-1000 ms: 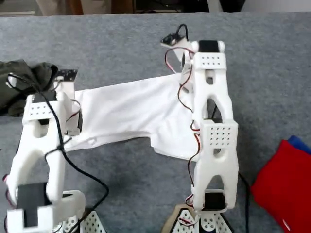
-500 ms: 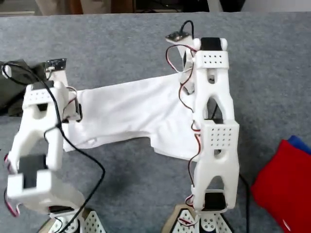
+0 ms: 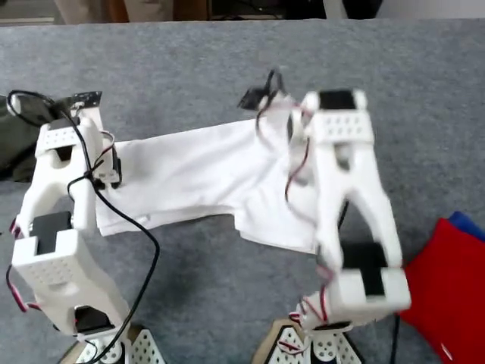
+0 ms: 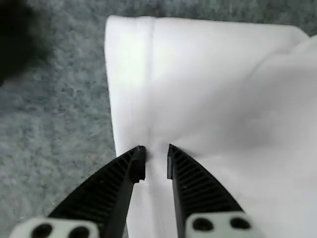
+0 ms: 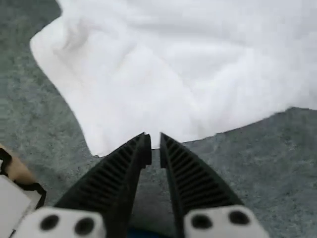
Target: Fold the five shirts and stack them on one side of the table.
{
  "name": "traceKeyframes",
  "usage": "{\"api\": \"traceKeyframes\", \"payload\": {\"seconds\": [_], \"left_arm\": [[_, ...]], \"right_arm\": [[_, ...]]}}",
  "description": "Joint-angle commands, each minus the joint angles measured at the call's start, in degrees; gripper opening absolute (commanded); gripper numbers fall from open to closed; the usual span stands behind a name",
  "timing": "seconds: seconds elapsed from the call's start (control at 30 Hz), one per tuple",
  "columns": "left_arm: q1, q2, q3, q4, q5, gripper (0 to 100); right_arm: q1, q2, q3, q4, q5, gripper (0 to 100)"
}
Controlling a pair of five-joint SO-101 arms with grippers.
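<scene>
Left tool (image 4: pixel 155 161) is resting at the hemmed end of the white shirt (image 4: pixel 223 74), fingers a narrow way apart, gripping nothing. Right tool (image 5: pixel 154 144) is hanging above the shirt's opposite edge, fingers all but together, only a slit between them, nothing held. We are seeing the white shirt lying stretched across the middle of the grey worktop (image 3: pixel 189 68), reaching from one arm to the other, rumpled near the right arm. Dark shirt (image 3: pixel 15 148) is sitting bunched at the worktop's left edge; red shirt (image 3: pixel 447 280) is lying at the right edge, something blue (image 3: pixel 471 223) peeking out just behind it
</scene>
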Motion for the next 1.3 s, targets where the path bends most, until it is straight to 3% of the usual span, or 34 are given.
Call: {"api": "traceKeyframes", "payload": {"seconds": [0.0,0.17,0.33,0.9,1.27], "left_arm": [[-2.5,-4.6,5.2,-7.7,1.1,9],[-3.7,-10.2,13.8,-17.3,3.3,1],[-3.6,-13.1,18.4,-22.8,3.3,2],[-3.1,-13.8,19.4,-23.1,3.3,2],[-3.1,-13.8,19.5,-23.1,3.2,2]], "right_arm": [[-4.1,-16.9,19.9,-3.9,3.6,18.9],[-11.1,-36.7,41.7,-7.9,3.6,20.8],[-13.5,-47.3,53.9,-11.6,0.5,20.9],[-13.5,-31.4,51.6,-25.2,0.2,21.0],[-13.5,-19.6,45.7,-27.2,0.4,21.0]]}}
